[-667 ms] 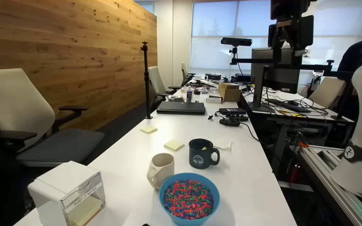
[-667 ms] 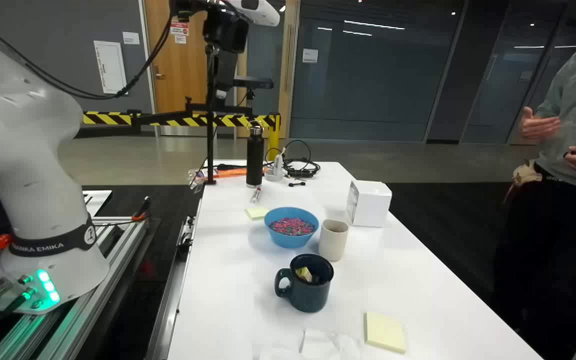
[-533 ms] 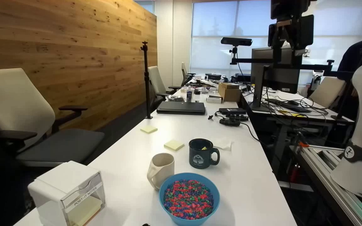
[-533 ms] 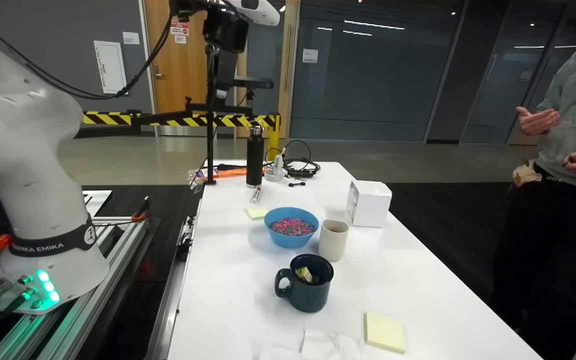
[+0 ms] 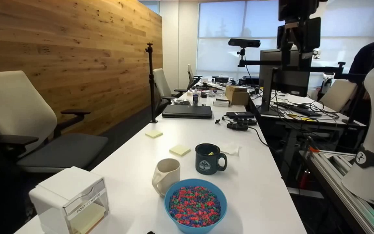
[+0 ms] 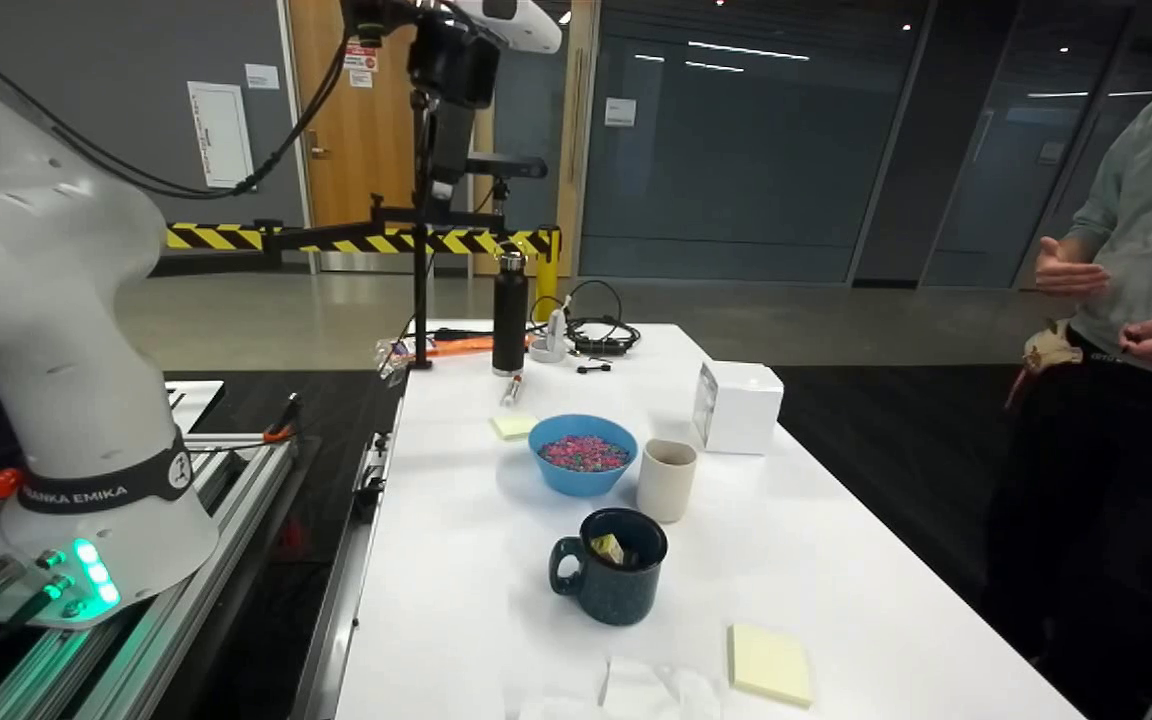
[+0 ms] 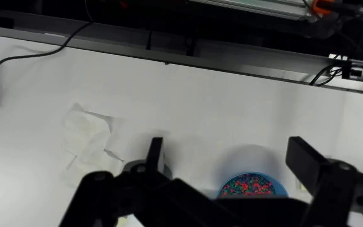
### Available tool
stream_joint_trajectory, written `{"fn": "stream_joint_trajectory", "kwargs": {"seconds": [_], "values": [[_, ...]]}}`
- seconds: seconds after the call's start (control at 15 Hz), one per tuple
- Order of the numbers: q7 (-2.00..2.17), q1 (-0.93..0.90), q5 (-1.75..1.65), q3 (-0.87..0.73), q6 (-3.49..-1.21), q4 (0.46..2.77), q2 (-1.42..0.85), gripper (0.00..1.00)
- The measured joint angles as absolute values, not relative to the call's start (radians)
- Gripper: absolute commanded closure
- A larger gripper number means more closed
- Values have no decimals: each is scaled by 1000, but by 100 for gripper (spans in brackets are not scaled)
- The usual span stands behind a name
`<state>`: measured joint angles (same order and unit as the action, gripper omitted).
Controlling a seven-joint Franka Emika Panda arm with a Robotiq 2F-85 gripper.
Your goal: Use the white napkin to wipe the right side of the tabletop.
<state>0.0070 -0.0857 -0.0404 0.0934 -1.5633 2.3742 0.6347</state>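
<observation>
Edging slightly outward from the robot's base [image 6: 141, 560] since half a second ago, the gripper [image 7: 227, 154] hangs empty, jaws wide apart; the white napkin [image 7: 87, 138] lies crumpled on the tabletop [image 7: 200, 104], left of centre in the wrist view. The shift likely starts the reach, wiping not yet begun.
</observation>
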Motion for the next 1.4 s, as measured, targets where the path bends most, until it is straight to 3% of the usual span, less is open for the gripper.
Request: {"fn": "stream_joint_trajectory", "kwargs": {"seconds": [0.67, 1.13, 1.4], "values": [[171, 132, -109, -39, -1804, 2454, 514, 0], [238, 183, -110, -68, -2032, 2490, 413, 0], [271, 184, -112, -59, -2051, 2481, 389, 0]]}}
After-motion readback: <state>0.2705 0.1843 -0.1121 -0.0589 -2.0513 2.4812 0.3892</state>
